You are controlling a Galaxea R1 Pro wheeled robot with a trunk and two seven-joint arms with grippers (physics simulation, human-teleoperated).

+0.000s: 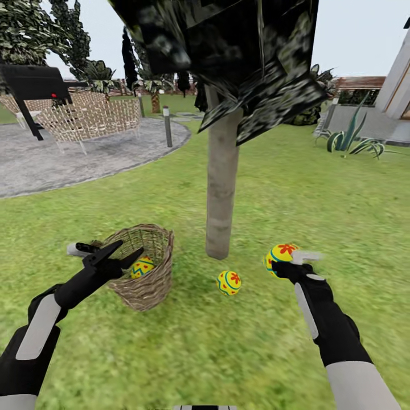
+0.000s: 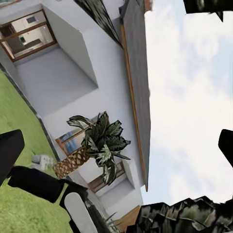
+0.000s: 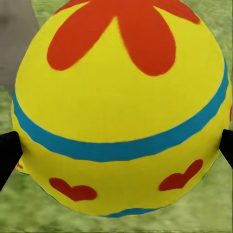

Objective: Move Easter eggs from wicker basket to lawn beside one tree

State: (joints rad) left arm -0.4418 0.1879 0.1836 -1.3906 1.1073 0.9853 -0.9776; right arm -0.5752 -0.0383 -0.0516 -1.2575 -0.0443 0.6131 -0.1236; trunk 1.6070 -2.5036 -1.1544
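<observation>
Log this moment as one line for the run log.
right hand: holds egg | left hand: open over basket | egg by tree | egg in basket

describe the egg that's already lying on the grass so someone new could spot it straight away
Find the pale straight trunk of the tree in the middle of the lawn. Just in front of its foot, between the wicker basket and the right gripper, lies a yellow egg. It alone rests on bare grass: one egg sits in the basket, another is held.

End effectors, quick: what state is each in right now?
Left end effector: open, empty, over the wicker basket.
Right end effector: closed on an Easter egg.
</observation>
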